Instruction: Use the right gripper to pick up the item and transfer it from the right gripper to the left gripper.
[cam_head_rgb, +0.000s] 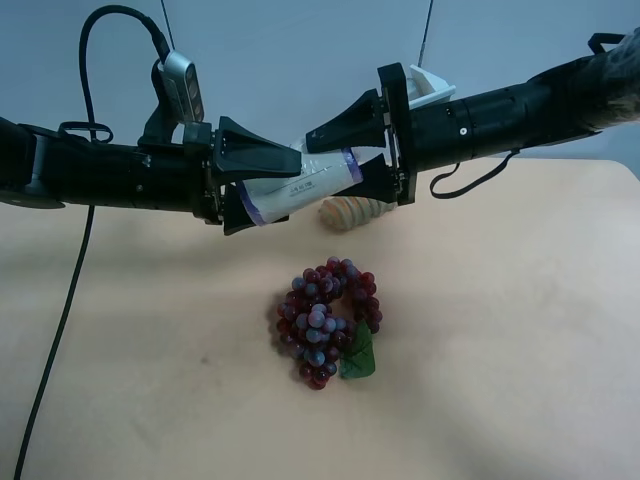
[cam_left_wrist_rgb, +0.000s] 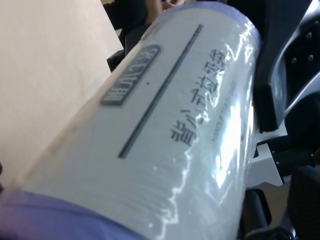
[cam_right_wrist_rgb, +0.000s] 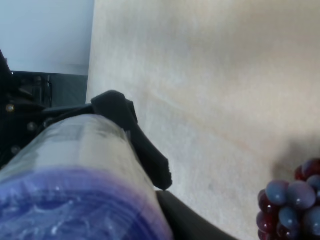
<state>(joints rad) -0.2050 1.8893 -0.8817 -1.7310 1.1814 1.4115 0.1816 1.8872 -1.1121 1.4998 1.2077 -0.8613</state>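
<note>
Exterior high view: fingers of the left gripper (cam_head_rgb: 283, 190) hold the left end of the item (cam_head_rgb: 322, 177). The ribbed wooden piece (cam_head_rgb: 350, 213) near the far edge of the counter (cam_head_rgb: 530, 330) is part-hidden behind the right gripper (cam_head_rgb: 330, 163), and whether that gripper's fingers touch the item cannot be told. Right wrist view: item blurred and cut by the frame, grape bunch (cam_right_wrist_rgb: 292, 202) likewise cut. Left wrist view: one end of the item runs out of frame; its smallest print is illegible.
</note>
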